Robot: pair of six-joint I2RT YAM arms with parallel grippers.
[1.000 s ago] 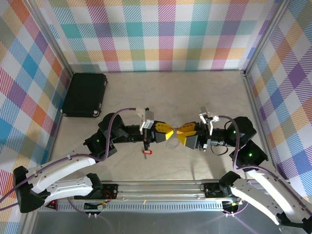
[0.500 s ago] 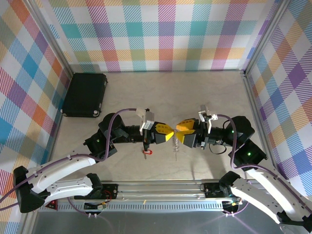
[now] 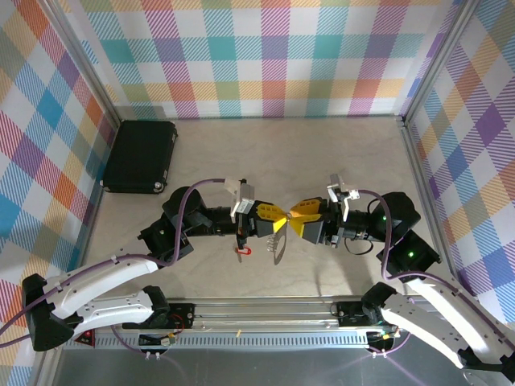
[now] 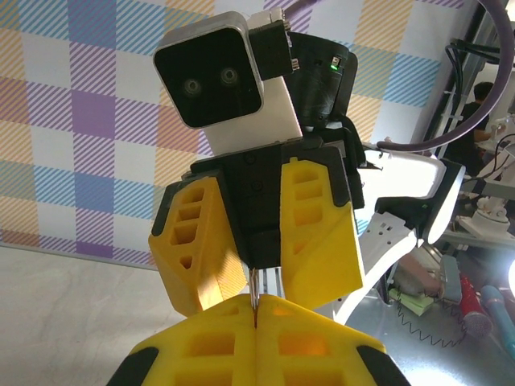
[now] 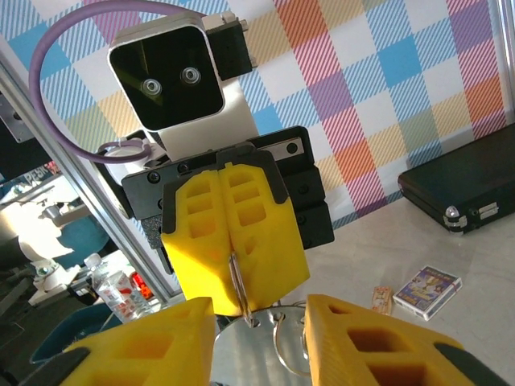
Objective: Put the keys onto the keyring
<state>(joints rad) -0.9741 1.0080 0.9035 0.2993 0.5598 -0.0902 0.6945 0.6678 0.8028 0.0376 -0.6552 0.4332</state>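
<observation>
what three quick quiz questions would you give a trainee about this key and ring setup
1. True or false: the red key already hangs on the keyring.
2. Which gripper is shut on the keyring? A) left B) right C) both
3. What lies flat at the far left corner of the table?
Key: 1 false, the key lies on the table; 2 A, the left gripper; 3 the black case.
</observation>
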